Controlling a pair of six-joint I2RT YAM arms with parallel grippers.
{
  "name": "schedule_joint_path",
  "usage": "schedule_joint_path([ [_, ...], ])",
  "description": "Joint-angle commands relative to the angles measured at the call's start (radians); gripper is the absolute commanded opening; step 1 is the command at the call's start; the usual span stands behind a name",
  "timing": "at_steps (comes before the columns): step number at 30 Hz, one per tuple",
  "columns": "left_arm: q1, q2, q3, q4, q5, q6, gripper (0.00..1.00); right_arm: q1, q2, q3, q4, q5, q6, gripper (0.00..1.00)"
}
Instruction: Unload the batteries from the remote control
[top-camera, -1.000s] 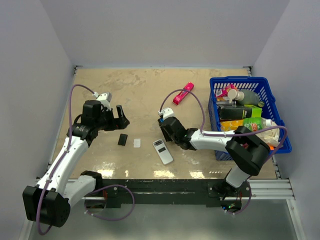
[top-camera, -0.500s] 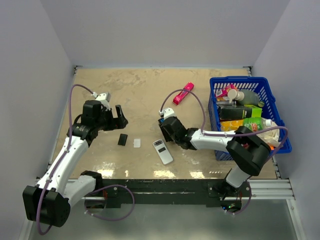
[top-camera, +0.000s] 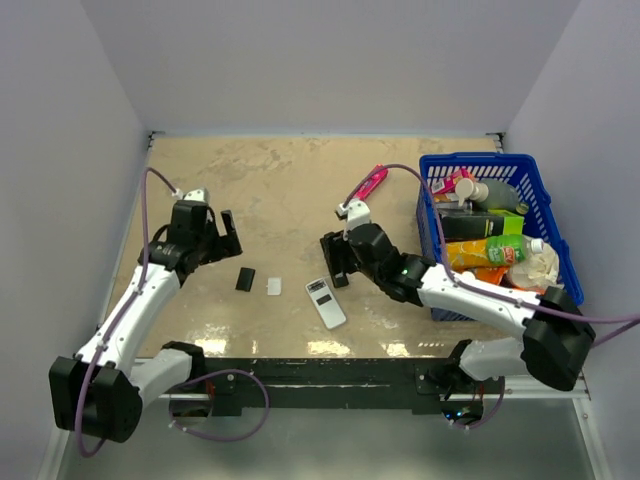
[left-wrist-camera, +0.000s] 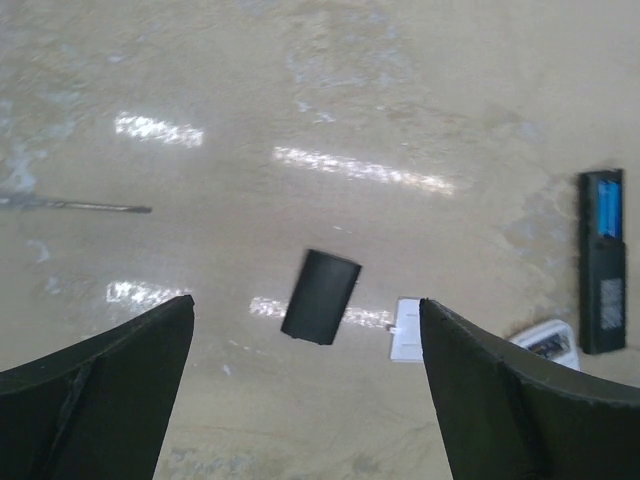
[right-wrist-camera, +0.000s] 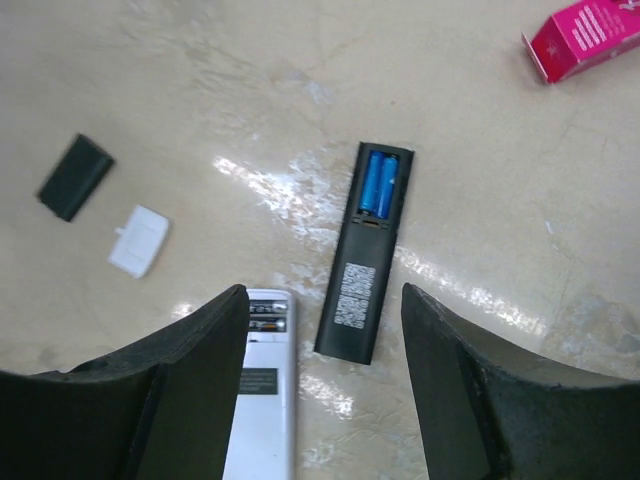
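Note:
A black remote (right-wrist-camera: 366, 252) lies back up on the table, its compartment open with two blue batteries (right-wrist-camera: 379, 184) in it. It also shows in the left wrist view (left-wrist-camera: 601, 265). A white remote (right-wrist-camera: 258, 390) lies beside it with greyish batteries (right-wrist-camera: 265, 318) in its open compartment, and shows in the top view (top-camera: 326, 302). My right gripper (right-wrist-camera: 325, 290) is open and empty, hovering above both remotes; in the top view (top-camera: 335, 262) it hides the black remote. My left gripper (top-camera: 228, 233) is open and empty, above and left of the covers.
A small black cover (top-camera: 245, 279) and a small white cover (top-camera: 274, 286) lie left of the white remote. A pink box (top-camera: 367, 186) lies at the back. A blue basket (top-camera: 430, 215) full of packages and bottles stands at the right.
The right arm has swung its elbow out to the right and its wrist has moved up, still over the black remote. The left gripper has drawn back a little to the left.

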Motion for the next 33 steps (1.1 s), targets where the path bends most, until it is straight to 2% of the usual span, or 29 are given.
schedule_joint_path([
  [1,0.017,0.102,0.082,-0.104,-0.223,-0.090,0.95,-0.002,-0.113,-0.029,0.019,-0.119,0.046,0.69],
  [3,0.063,0.173,0.106,-0.139,-0.250,-0.132,0.92,-0.002,-0.165,-0.043,0.027,-0.145,0.045,0.72],
  [7,0.190,0.254,0.129,-0.149,-0.175,-0.192,0.79,-0.002,-0.239,-0.086,0.065,-0.177,0.046,0.80],
  [8,0.229,0.281,0.130,-0.141,-0.170,-0.202,0.77,-0.002,-0.265,-0.094,0.071,-0.185,0.042,0.87],
  [9,0.288,0.295,0.132,-0.133,-0.172,-0.222,0.75,-0.002,-0.274,-0.106,0.074,-0.192,0.040,0.88],
  [15,0.540,0.397,0.107,-0.011,-0.046,-0.267,0.69,-0.002,-0.348,-0.149,0.079,-0.241,0.065,0.91],
  [19,0.579,0.475,0.102,0.080,-0.024,-0.282,0.67,-0.003,-0.395,-0.184,0.108,-0.326,0.068,0.90],
  [26,0.582,0.547,0.150,0.057,-0.076,-0.346,0.64,0.000,-0.395,-0.191,0.133,-0.333,0.048,0.90],
  [29,0.582,0.567,0.155,0.029,-0.145,-0.394,0.57,-0.002,-0.377,-0.188,0.139,-0.335,0.028,0.89],
  [31,0.582,0.578,0.155,-0.003,-0.185,-0.442,0.49,-0.002,-0.371,-0.175,0.121,-0.350,0.010,0.89],
  [33,0.582,0.585,0.153,-0.001,-0.204,-0.457,0.47,-0.002,-0.371,-0.163,0.110,-0.340,0.003,0.89],
])
